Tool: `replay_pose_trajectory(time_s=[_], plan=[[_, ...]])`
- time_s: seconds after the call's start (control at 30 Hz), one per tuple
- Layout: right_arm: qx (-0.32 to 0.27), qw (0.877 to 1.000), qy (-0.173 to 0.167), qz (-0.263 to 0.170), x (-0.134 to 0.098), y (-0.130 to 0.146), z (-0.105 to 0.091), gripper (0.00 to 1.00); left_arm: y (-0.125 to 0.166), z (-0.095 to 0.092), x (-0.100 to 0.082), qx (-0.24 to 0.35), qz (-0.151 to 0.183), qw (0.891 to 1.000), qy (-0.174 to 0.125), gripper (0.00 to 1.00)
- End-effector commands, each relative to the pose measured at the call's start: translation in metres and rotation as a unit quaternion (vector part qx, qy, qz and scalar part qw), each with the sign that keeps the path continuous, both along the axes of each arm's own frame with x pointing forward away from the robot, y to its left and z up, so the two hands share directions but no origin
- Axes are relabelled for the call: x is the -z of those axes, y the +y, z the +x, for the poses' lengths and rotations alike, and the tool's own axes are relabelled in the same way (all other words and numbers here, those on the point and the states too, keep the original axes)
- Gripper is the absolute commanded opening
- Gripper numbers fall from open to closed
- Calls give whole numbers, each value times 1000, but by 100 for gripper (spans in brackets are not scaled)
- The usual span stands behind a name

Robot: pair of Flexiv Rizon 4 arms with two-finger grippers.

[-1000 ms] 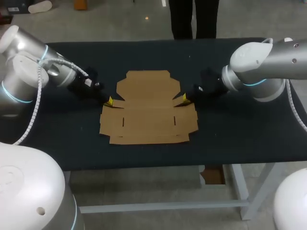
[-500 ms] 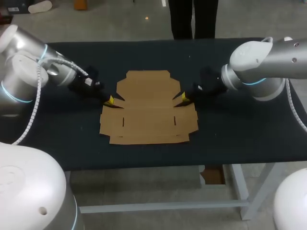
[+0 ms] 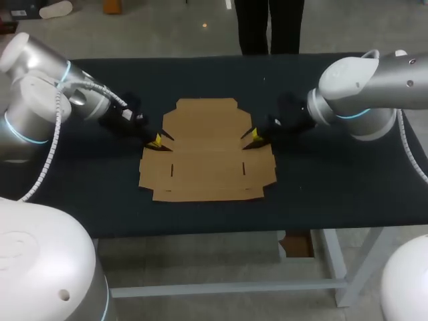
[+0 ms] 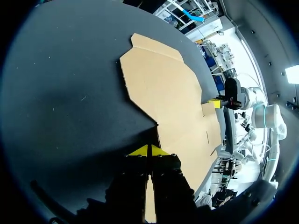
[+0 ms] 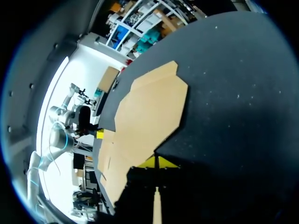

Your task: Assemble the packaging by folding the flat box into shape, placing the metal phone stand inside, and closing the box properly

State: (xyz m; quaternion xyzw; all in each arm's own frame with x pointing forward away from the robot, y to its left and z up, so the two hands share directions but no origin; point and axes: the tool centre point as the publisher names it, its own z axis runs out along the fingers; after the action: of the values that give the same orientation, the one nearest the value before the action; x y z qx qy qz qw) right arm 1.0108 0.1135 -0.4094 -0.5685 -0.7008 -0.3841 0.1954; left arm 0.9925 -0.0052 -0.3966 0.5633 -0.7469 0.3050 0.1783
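A flat brown cardboard box blank (image 3: 207, 150) lies unfolded on the dark table (image 3: 80, 194), near its middle. My left gripper (image 3: 156, 141) is shut, its yellow tips at the notch on the blank's left edge. In the left wrist view the left gripper (image 4: 148, 150) points at that inner corner of the box blank (image 4: 168, 93). My right gripper (image 3: 253, 139) is shut too, at the matching notch on the right edge. The right wrist view shows the right gripper (image 5: 157, 162) just short of the box blank (image 5: 140, 121). No metal phone stand is in view.
Bare dark tabletop surrounds the blank on all sides, with wide room at the front (image 3: 214, 214) and behind (image 3: 200, 73). Both arms lie low over the table at the blank's left and right.
Both grippers have edged inward toward the blank's side notches, the left a little more than the right. The blank itself lies as before.
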Motion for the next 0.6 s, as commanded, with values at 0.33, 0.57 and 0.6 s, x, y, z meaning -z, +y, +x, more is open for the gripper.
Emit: replay_pose_trajectory(time_s=[0.33,0.57,0.6], plan=[[-3,1000,-4,-11,-5,9,0,0,-13,-4,1,-16,31,999,-14,0],[4,999,-6,-39,-8,12,-4,0,-18,-7,-1,-22,47,998,-22,0],[5,999,-5,-41,-8,13,-4,0,-19,-7,-1,-23,49,998,-23,0]])
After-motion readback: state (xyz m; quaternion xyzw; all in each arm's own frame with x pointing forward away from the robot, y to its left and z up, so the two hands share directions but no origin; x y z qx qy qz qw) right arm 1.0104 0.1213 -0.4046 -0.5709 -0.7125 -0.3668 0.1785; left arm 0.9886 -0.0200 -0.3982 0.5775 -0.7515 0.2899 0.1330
